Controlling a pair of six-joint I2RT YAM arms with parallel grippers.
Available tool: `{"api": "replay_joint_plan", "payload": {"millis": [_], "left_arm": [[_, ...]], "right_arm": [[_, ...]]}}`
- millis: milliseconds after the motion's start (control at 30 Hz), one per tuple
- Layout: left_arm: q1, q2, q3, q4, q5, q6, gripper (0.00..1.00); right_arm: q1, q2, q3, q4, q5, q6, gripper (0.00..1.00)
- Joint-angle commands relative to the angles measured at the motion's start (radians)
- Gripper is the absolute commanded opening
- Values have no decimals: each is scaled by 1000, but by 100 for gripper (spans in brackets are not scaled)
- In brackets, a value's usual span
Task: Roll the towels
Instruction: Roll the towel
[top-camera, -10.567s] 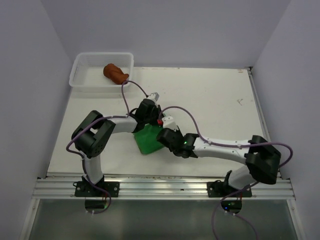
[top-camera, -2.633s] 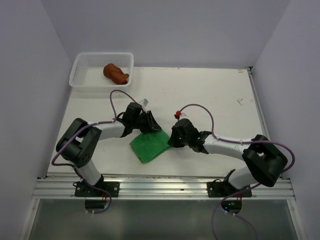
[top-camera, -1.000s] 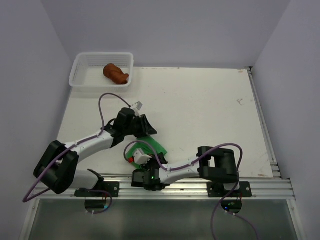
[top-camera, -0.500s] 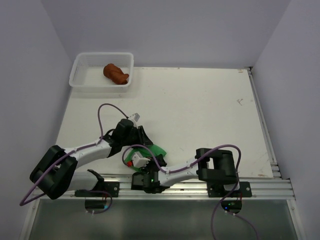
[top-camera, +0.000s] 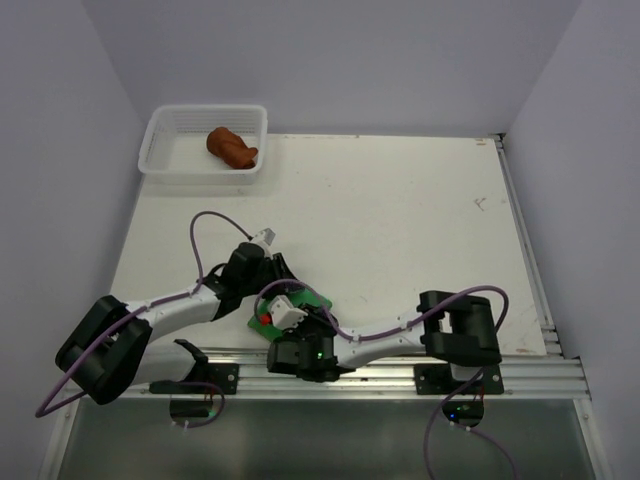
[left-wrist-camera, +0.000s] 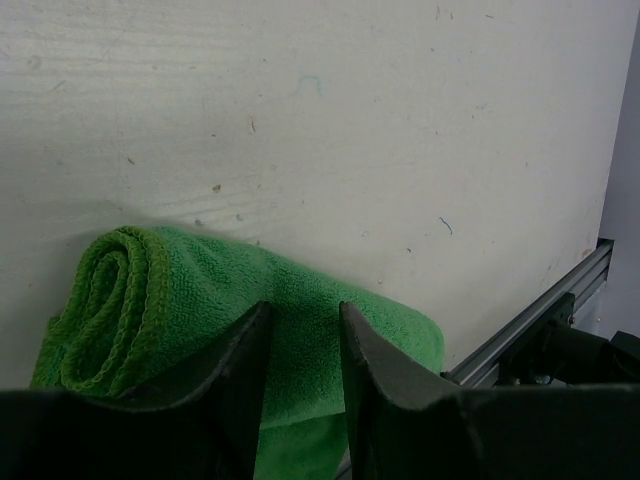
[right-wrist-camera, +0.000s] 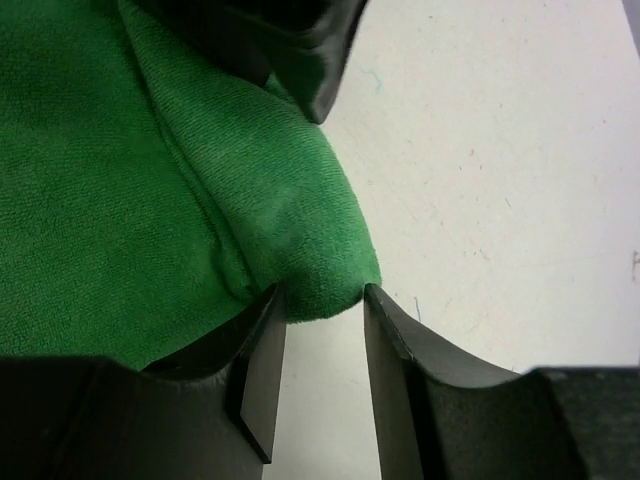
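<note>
Jaws of the left gripper (left-wrist-camera: 303, 308) are partly open close to the green towel (left-wrist-camera: 200, 290). Its two dark fingers (left-wrist-camera: 240, 380) stand a little apart, with cloth visible beyond the gap. The right gripper (right-wrist-camera: 324, 292) is released. Its fingers stand apart on either side of one rounded corner of the same towel, and the corner sits just at the gap, not pinched.

That towel lies on the white table (top-camera: 420, 220) near its front edge, between the two arm bases. It is partly rolled: the left wrist view shows a spiral end at the left of the cloth and a flatter flap reaching toward the metal rail (left-wrist-camera: 530, 305).

The white mesh basket (top-camera: 160, 165) sits at the far left corner of the table. The rust-brown towel (top-camera: 231, 146), bunched into a roll, lies inside it toward its right side.

A faint mark (top-camera: 480, 203) on the tabletop at the right is too small to read.
</note>
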Motion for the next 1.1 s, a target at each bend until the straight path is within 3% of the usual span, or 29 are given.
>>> {"api": "replay_joint_plan", "payload": {"millis": [0, 267, 533, 767, 1067], "left_arm": [[-8, 4, -36, -38, -48, 0, 38], [-14, 2, -56, -37, -63, -5, 38], [-37, 2, -76, -24, -94, -17, 38], [-52, 4, -98, -7, -94, -28, 37], [-56, -28, -121, -26, -106, -29, 37]], "right_arm": [[-23, -135, -53, 84, -58, 54, 41], [-150, -422, -187, 239, -323, 79, 46], [-412, -538, -279, 395, -969, 157, 47], [-505, -464, -266, 389, -1096, 183, 52], [-547, -476, -306, 392, -1023, 182, 58]]}}
